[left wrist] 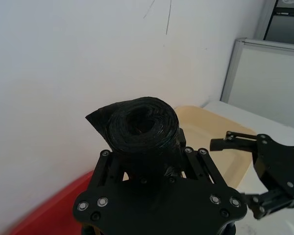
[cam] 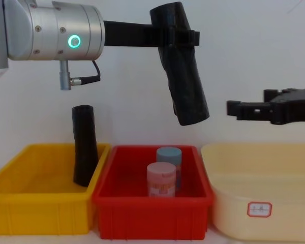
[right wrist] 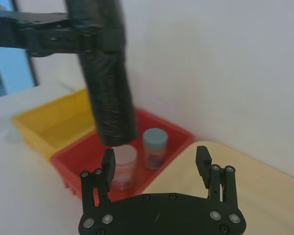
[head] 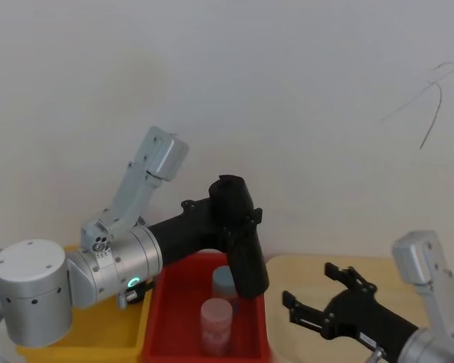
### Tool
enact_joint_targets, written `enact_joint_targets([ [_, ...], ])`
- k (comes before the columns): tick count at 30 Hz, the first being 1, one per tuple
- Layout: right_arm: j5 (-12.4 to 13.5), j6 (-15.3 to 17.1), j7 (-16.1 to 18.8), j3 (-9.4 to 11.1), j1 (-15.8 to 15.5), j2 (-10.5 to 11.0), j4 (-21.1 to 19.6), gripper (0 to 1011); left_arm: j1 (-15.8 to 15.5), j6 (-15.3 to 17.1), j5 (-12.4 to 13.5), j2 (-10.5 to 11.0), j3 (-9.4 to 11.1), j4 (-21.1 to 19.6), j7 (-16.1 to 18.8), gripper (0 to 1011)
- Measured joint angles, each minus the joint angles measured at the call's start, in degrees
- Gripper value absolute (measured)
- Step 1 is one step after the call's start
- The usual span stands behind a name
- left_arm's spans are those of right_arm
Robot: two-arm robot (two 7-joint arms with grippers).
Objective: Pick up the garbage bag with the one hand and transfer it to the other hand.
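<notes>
Plain white wall (head: 287, 76), thin dark scratch marks (head: 437, 110) on it, pale framed partition panel (left wrist: 269, 83) nearby

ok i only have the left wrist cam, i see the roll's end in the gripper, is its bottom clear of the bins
Observer: Yes. The left gripper grips the garbage bag near its top. The bag hangs tilted, its lower end well above the red bin.
Operator: anything under it
Observer: A pink jar and a blue jar stand upright in that bin.
Operator: right gripper ready?
Observer: The right gripper is open, level with the bag's lower part, to its right and apart from it.
</notes>
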Motion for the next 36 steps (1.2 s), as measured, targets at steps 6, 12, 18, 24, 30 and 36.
enact_joint_targets([
  [6, 0.15, 3.4, 3.22, -2.49, 4.12, 0.84, 1.11, 1002, -0.03, 0.0, 0.01, -0.02, 0.05, 0.0, 0.0, 466],
  [12, 0.1, 5.84, 4.88, -4.42, 7.22, 0.93, 2.33, 1002, -0.04, 0.0, 0.01, -0.04, 0.07, 0.0, -0.01, 466],
  [18, -0.05, 7.09, 5.56, -5.79, 9.57, 0.63, 3.58, 1001, -0.04, 0.0, 0.0, -0.05, 0.1, 0.0, 0.0, 466],
  [24, -0.21, 7.55, 5.75, -6.83, 11.33, 0.07, 4.93, 1001, -0.04, -0.01, 0.0, -0.05, 0.13, 0.0, 0.0, 466],
  [30, -0.32, 7.62, 5.73, -7.64, 12.73, -0.64, 6.17, 1001, -0.04, -0.01, 0.0, -0.05, 0.13, 0.01, 0.0, 466],
  [36, -0.49, 7.44, 5.63, -8.65, 14.24, -1.58, 7.82, 1002, -0.04, -0.01, 0.0, -0.05, 0.13, 0.01, 0.0, 466],
])
